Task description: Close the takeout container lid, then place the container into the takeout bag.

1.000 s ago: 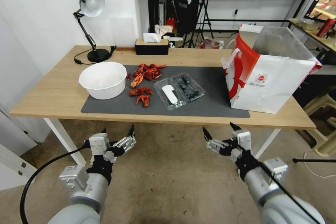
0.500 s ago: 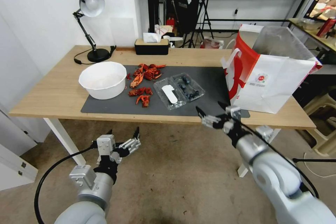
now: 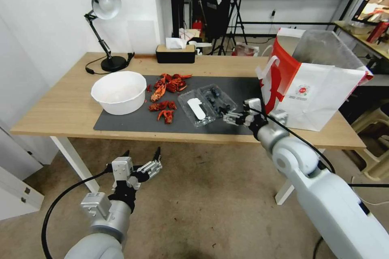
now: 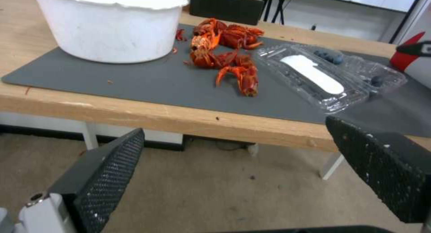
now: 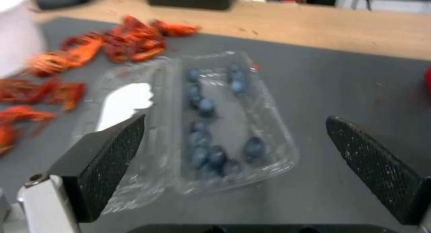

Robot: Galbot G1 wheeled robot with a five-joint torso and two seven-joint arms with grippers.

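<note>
**Clamshell still lying open, my right jaws arriving at it**

Nothing of the job is finished yet. The takeout container (image 3: 207, 105) lies spread open on the grey mat (image 3: 133, 123), blueberries in the half nearer the takeout bag (image 3: 312, 89), and the lid (image 3: 195, 109), with its white oblong label, flat on the side away from the bag. Closing and bagging are both still to do.

My right gripper (image 3: 231, 118) hovers over the mat just beside the container's near corner, jaws spread wide and holding nothing; through my right wrist camera the berry tray sits between my two fingers (image 5: 103, 165). My left gripper (image 3: 137, 158) hangs in front of the table edge, on the side of the container away from the bag, jaws apart and empty as well.

For room: the crayfish shells (image 3: 164, 97) lie close against the lid's outer side, with the white bowl (image 3: 118, 91) beyond them, so I judge folding the lid over will be tight there. Between container and bag the mat is bare, and the bag's mouth stands open, silvery lining showing.
</note>
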